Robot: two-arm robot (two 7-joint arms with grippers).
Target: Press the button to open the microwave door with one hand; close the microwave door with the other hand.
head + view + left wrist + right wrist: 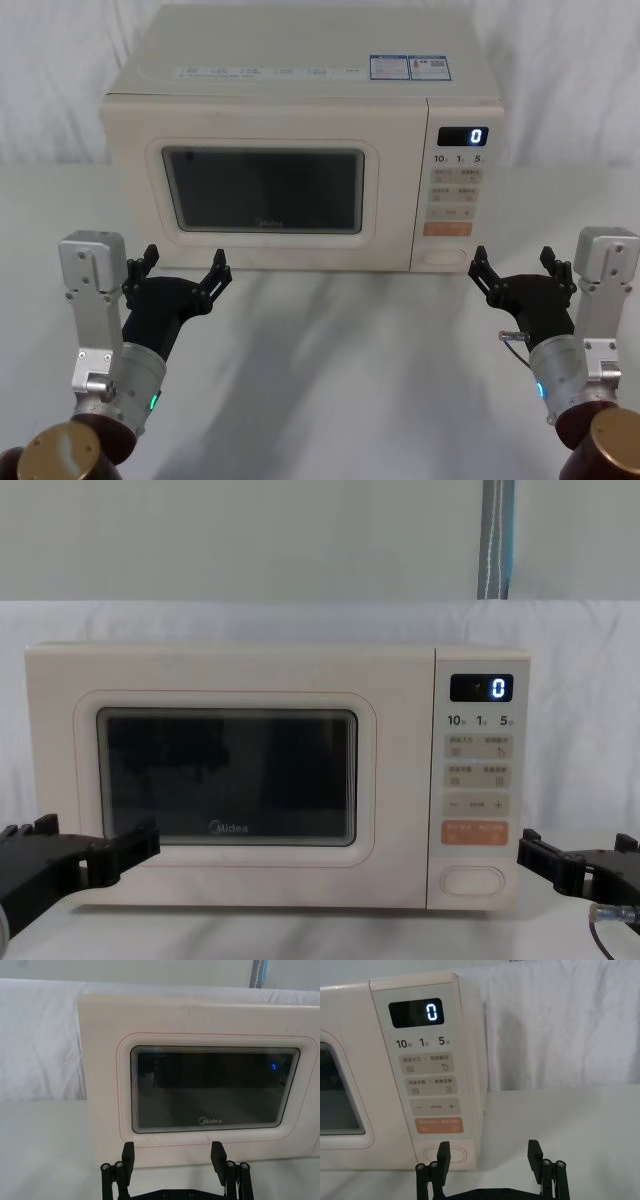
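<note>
White tabletop (330,370) carries left gripper (179,272) and right gripper (522,267), fingers spread wide, holding nothing

Microwave door (230,780): "Midea" logo at bottom edge of window, centre. Keypad panel (427,1080): display (416,1012) at top reads "0"; below it "10", "1", "5" w/ small unit marks. Key labels in Chinese. Stickers (410,67) on the microwave's top, near its right front corner: illegible.
</note>
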